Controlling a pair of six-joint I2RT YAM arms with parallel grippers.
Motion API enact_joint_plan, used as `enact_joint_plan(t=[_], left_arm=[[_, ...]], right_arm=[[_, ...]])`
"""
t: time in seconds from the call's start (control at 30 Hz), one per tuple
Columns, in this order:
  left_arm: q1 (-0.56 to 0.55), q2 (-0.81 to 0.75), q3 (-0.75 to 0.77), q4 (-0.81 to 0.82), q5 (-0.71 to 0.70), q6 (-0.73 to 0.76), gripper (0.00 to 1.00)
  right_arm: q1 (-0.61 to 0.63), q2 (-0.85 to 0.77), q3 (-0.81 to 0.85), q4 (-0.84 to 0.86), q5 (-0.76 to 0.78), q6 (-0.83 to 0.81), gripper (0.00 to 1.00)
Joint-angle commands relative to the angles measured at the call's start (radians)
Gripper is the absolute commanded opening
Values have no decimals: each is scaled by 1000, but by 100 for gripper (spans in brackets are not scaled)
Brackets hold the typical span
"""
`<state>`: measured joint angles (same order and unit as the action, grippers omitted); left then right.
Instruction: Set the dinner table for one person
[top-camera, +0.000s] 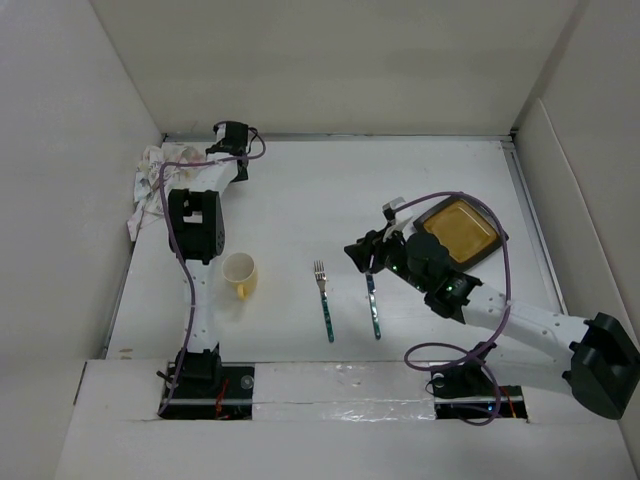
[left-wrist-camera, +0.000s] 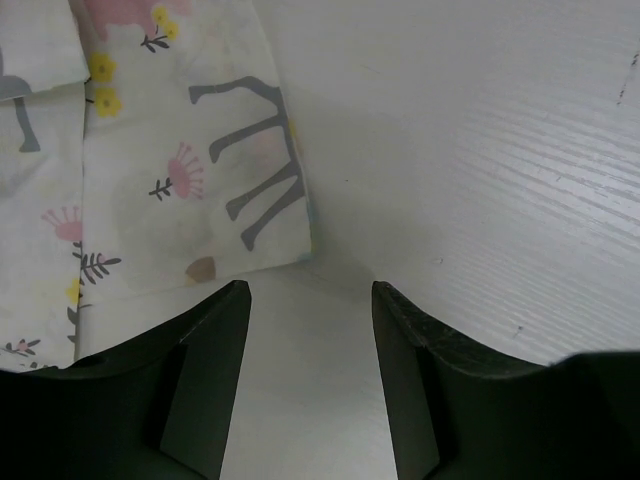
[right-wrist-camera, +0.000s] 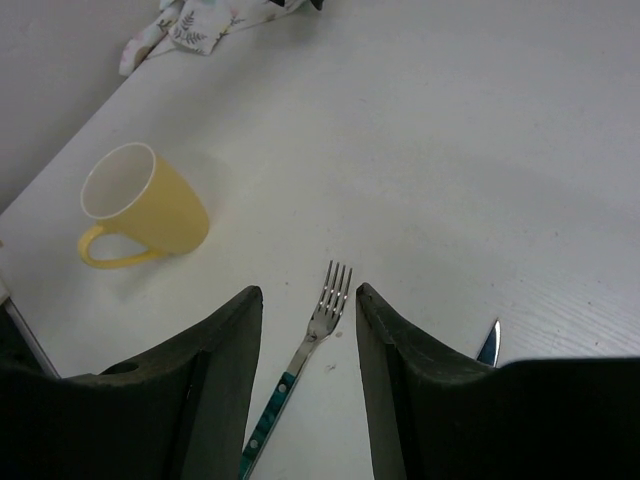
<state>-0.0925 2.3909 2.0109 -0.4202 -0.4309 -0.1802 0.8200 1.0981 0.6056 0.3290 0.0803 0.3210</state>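
Arm outstretched, left pincer (left-wrist-camera: 309, 288) gapes beside the mat (left-wrist-camera: 190, 170); right pincer (right-wrist-camera: 308, 292) gapes above the fork (right-wrist-camera: 322, 318).

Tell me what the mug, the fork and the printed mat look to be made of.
Mug: likely glazed ceramic; smooth yellow wall, white inside.
Fork: shiny metal tines reflecting light; speckled teal handle, perhaps plastic.
Mat: thin matte cloth, probably cotton; it lies crumpled with folded edges.
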Motion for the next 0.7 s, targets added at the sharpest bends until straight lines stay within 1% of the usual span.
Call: enact_joint_plan(t=[0.0, 0.33, 0.43, 0.63, 0.67], left_arm=[[-3, -10, 29, -8, -63, 30, 48], [-3, 88, 107, -22, -106, 67, 48], [-3, 117, 126, -19, -114, 74, 45], [-3, 148, 161, -28, -88, 62, 33], [-3, 145, 160, -29, -83, 61, 29]], right_arm=[[8, 5, 40, 44, -14, -10, 48], [8, 6, 40, 39, 12, -10, 48], [8, 0, 37, 33, 15, -16, 48], [8, 11, 40, 35, 29, -13, 48], [8, 17, 42, 36, 36, -7, 48]])
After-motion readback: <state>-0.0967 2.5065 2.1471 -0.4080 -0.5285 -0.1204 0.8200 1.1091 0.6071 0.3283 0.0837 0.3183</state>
